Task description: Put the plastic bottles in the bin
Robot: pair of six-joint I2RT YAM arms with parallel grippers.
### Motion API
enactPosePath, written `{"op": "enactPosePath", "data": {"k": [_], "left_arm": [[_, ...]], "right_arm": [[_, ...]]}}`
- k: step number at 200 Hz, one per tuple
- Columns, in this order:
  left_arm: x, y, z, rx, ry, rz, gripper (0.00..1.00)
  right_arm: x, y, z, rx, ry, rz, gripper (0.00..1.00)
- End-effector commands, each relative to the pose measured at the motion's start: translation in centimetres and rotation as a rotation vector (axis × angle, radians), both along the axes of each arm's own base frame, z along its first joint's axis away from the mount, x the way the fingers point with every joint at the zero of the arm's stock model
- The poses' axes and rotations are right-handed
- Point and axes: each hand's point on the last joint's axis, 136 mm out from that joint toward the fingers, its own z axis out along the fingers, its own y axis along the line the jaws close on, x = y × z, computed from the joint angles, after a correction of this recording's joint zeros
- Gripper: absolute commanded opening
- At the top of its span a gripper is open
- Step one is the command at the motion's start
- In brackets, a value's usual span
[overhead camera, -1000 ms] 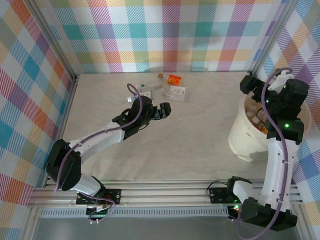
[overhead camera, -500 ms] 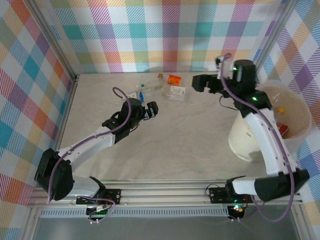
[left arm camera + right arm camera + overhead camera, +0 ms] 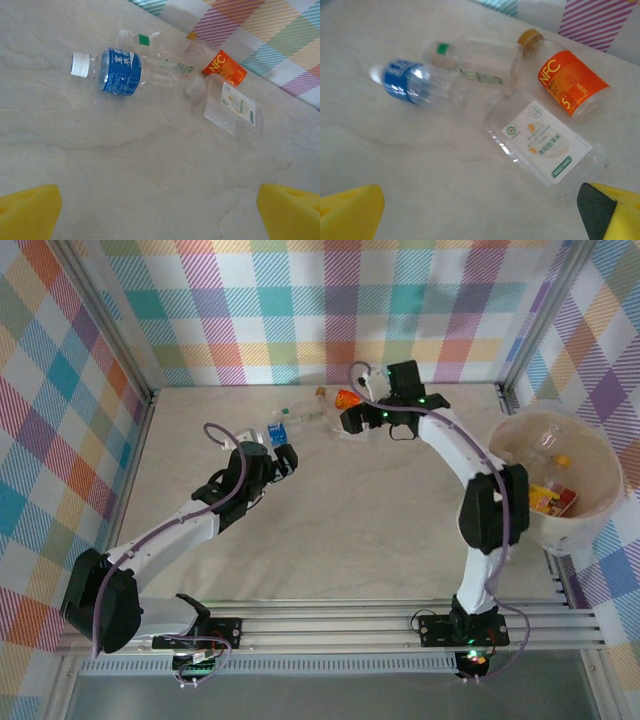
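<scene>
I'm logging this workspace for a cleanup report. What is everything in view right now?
blue-label bottle: one, clear with a white cap, lying on the table near the far wall
green-band bottle: one, clear, lying just behind the blue one
orange-label bottle: one, lying nearest the wall
white-label bottle: one, clear, squarish, beside the orange one
bottles in the bin: several, red, yellow and clear; exact count unclear
bin: one, cream-white, at the table's right edge
table: one, pale marbled
walls: pastel plaid, three sides
rail: metal, near edge
left gripper: open, yellow pads, near the blue-label bottle
right gripper: open, over the cluster
</scene>
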Motion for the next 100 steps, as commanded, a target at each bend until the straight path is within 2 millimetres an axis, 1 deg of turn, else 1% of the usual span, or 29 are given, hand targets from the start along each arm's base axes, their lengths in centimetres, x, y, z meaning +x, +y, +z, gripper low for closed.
{"op": "enactPosePath", "data": {"k": [1, 13, 26, 39, 52, 76, 100], "left_arm": [[-0.3, 0.9, -0.6, 0.002, 0.022, 0.02, 1.0], [-0.3, 0.9, -0.9, 0.004, 0.035, 0.016, 1.0], [-0.3, 0.9, -1.4, 0.007, 0.049, 0.012, 1.0], [-0.3, 0.9, -1.7, 0.011, 0.059, 0.01, 1.0], [-0.2, 0.8, -1.9, 0.013, 0.065, 0.01, 1.0], [-0.1, 0.9, -2.4, 0.027, 0.085, 0.012, 1.0], [0.1, 1.0, -2.9, 0.037, 0.102, 0.017, 1.0]], "right_arm": [[3.1, 0.1, -1.4, -0.159, -0.135, 0.123, 1.0], [4.2, 0.1, -3.4, -0.223, -0.137, 0.174, 1.0], [4.9, 0.2, -5.4, -0.284, -0.138, 0.231, 1.0], [5.6, 0.2, -7.0, -0.318, -0.142, 0.274, 1.0], [6.3, 0.3, -8.0, -0.331, -0.135, 0.301, 1.0], [7.8, -0.1, -9.7, -0.364, -0.111, 0.293, 1.0], [7.8, 0.1, -12.1, -0.381, -0.054, 0.335, 1.0]]}}
